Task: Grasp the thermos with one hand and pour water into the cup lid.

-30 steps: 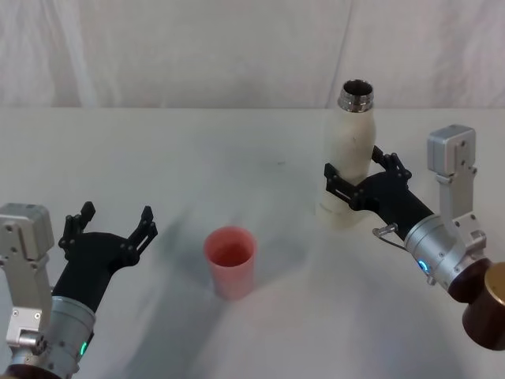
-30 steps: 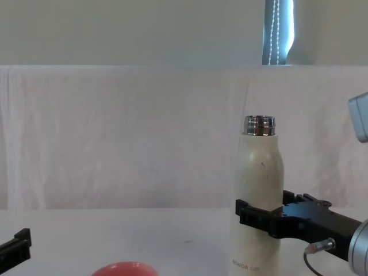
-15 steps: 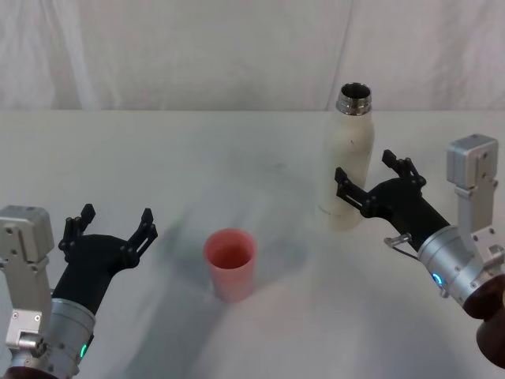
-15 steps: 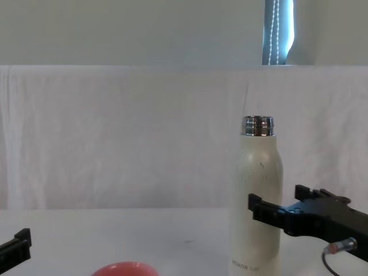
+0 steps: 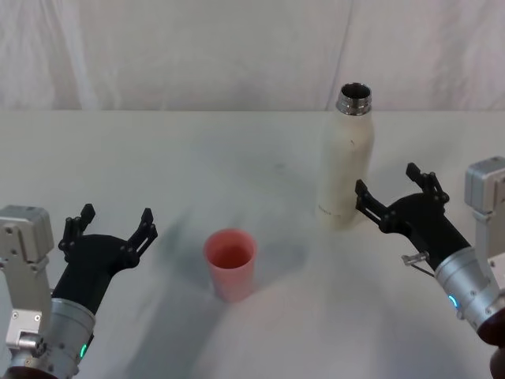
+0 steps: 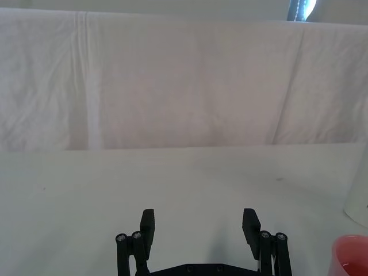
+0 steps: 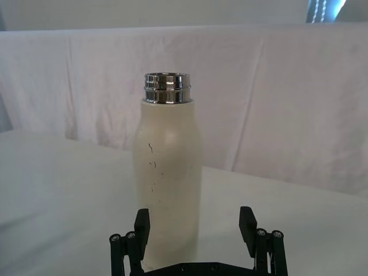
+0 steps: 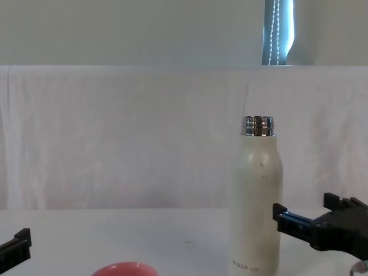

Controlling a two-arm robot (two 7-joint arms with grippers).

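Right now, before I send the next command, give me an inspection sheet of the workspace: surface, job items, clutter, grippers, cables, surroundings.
Surface: white table, no spill seen.
Thermos: upright on the robot's right side, uncapped, steel neck open, free of either gripper.
Cup lid: coral-red, upright, mouth up, near centre, apart from the thermos.
Clutter: nothing seen.
Right gripper: open, beside the thermos, not touching it.
Left gripper: open, idle at the near left, off the cup lid.
Cables: thin wire loop by the right wrist.
Surroundings: white cloth backdrop behind the table.
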